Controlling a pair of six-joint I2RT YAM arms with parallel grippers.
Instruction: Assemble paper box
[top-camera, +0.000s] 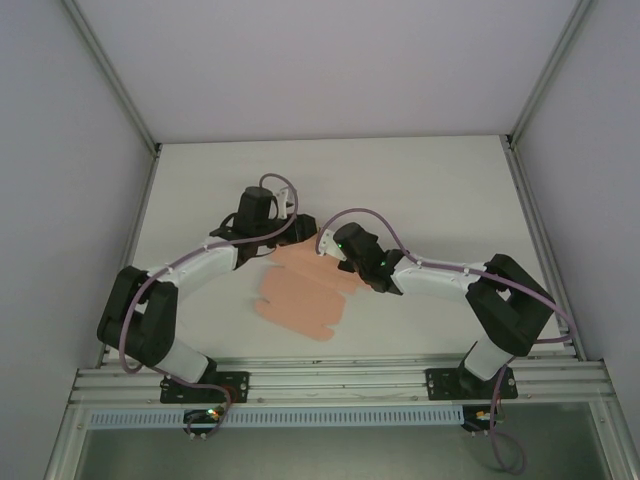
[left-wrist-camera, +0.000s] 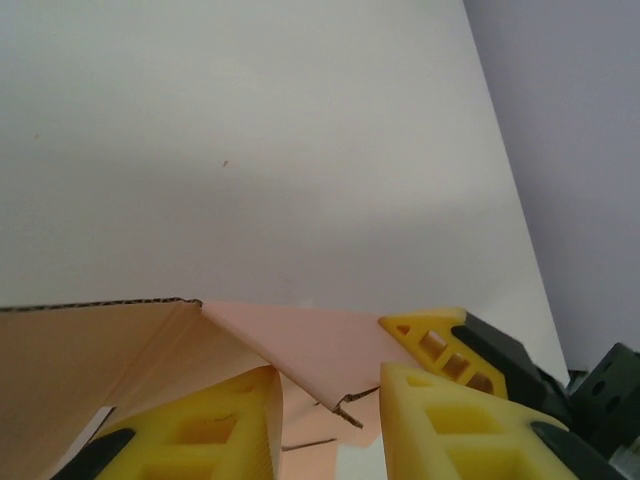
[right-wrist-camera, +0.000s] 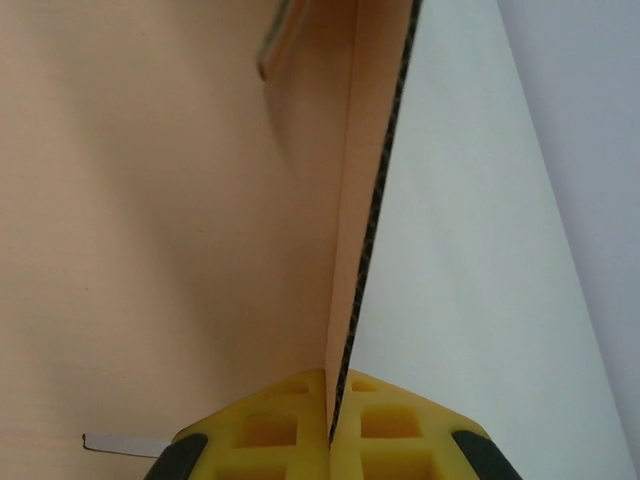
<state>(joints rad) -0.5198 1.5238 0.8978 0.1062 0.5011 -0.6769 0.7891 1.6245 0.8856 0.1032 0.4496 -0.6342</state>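
Note:
The paper box (top-camera: 300, 295) is a salmon-pink die-cut card sheet, lying mostly flat on the white table (top-camera: 420, 190) between the two arms. My left gripper (top-camera: 290, 228) is at the sheet's far left corner. In the left wrist view my left gripper (left-wrist-camera: 328, 375) is open, its yellow jaws standing either side of a bent-up flap (left-wrist-camera: 310, 340), with card against the left pad. My right gripper (top-camera: 325, 245) is at the far right corner. My right gripper (right-wrist-camera: 331, 385) is shut on a flap (right-wrist-camera: 365, 200) that stands upright on edge from the paper box (right-wrist-camera: 150, 250).
White walls with metal frame posts (top-camera: 110, 75) close the table in on three sides. The arm bases are bolted to the rail (top-camera: 340, 380) at the near edge. Bare table lies behind and to both sides of the sheet.

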